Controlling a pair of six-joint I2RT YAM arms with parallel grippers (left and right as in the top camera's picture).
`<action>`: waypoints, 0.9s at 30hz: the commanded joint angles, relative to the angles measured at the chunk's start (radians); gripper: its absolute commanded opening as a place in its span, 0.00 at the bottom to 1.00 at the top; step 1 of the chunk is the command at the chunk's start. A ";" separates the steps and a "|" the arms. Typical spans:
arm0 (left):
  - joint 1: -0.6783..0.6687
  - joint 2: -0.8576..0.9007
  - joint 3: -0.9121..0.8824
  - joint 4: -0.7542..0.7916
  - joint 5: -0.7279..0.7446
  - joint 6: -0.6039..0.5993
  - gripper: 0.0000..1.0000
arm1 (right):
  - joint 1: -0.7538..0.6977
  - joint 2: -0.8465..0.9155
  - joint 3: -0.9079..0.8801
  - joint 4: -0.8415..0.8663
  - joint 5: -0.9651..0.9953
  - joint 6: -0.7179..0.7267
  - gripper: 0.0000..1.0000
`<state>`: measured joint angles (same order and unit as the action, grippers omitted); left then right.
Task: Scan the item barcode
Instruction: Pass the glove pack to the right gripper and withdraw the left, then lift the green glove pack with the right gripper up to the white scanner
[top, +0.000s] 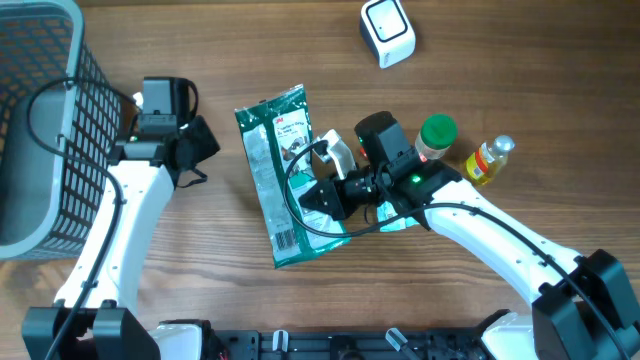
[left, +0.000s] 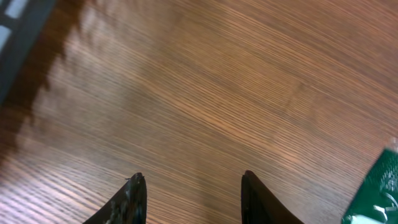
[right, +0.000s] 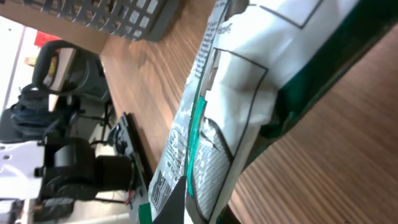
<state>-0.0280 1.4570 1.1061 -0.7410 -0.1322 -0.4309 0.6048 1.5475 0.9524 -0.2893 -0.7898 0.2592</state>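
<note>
The right fingers (top: 322, 195) are closed tight on the right-hand edge of the green packet (top: 278, 180), about midway along its length. In the right wrist view the packet (right: 249, 93) runs diagonally across the frame, its white and green printed face creased where it is pinched, with a dark finger (right: 177, 205) pressed to it at the bottom edge. A barcode (right: 158, 185) shows near the packet's lower end in that view; from overhead the barcode (top: 287, 238) sits at the end of the packet nearest the robot. Whether the packet's far side touches the worktop (top: 220, 290) I cannot tell.

The left fingers (left: 134, 199) stand apart with nothing between them, only bare wood grain below. A corner of the green packet (left: 379, 193) shows at the lower right of the left wrist view, apart from the fingers. Overhead, the left arm's fingers (top: 200, 145) point toward the packet's left edge, near it but not touching.

Just right of the right arm's wrist stand 2 bottles: a green-capped bottle (top: 436, 135) and a yellow bottle (top: 488, 160) lying tilted beside it. The white scanner (top: 387, 32) sits at the far edge, well apart from the packet. A grey wire basket (top: 40, 120) occupies the left side.
</note>
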 joint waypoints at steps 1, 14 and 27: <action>0.045 0.012 0.007 -0.010 -0.019 0.012 0.38 | -0.028 -0.022 0.002 -0.008 -0.112 -0.024 0.04; 0.055 0.023 0.007 -0.011 -0.019 0.012 1.00 | -0.087 -0.022 0.002 -0.077 -0.132 -0.073 0.04; 0.055 0.023 0.007 -0.011 -0.019 0.012 1.00 | -0.087 -0.022 0.002 -0.078 -0.127 -0.073 0.04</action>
<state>0.0212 1.4696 1.1061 -0.7551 -0.1375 -0.4240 0.5159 1.5467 0.9524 -0.3676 -0.8902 0.2104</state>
